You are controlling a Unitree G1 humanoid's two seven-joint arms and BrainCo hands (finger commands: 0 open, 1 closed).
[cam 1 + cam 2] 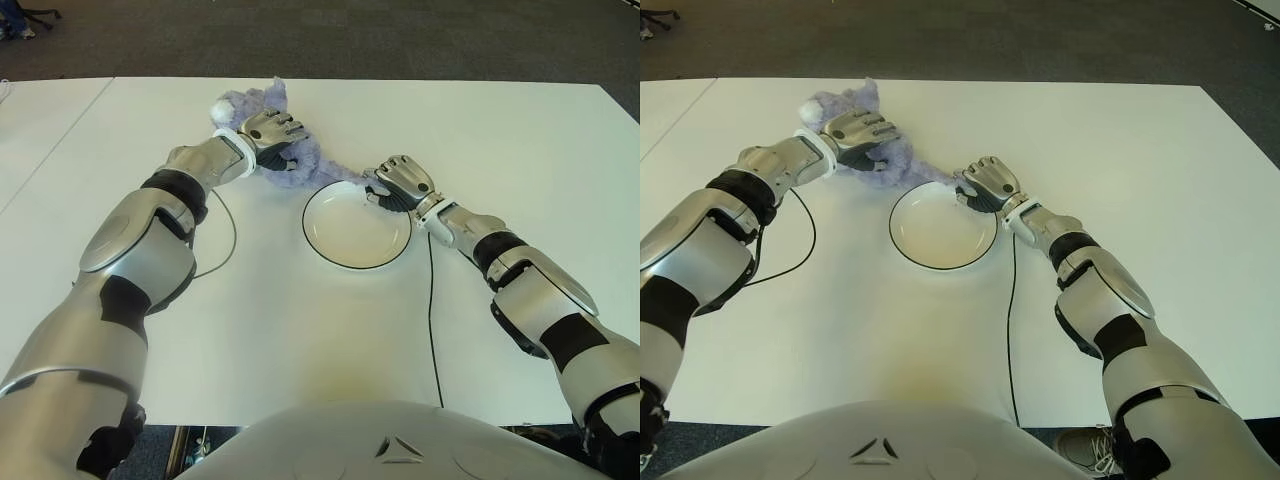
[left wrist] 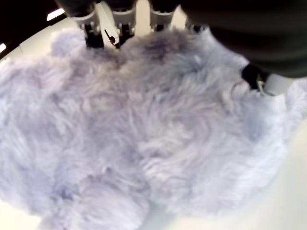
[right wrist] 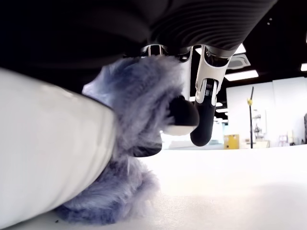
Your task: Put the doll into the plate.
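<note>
Doll [image 1: 300, 160], soft, light & floppy, sprawls near desk [image 1: 500, 140] far edge beside plate [image 1: 357, 232]; left hand [image 1: 270, 130] rests open on its body, right hand [image 1: 400, 185] pinches a limb w/ curled fingers—grip the bulk.

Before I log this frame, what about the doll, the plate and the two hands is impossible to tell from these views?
- Doll: its face and shape; in the eye views the left hand covers its middle, and the left wrist view shows only fur.
- Right hand: in the right wrist view, the plate wall and fur hide how firmly it pinches the doll's end.
- Plate: its far rim lies under the right hand.
</note>
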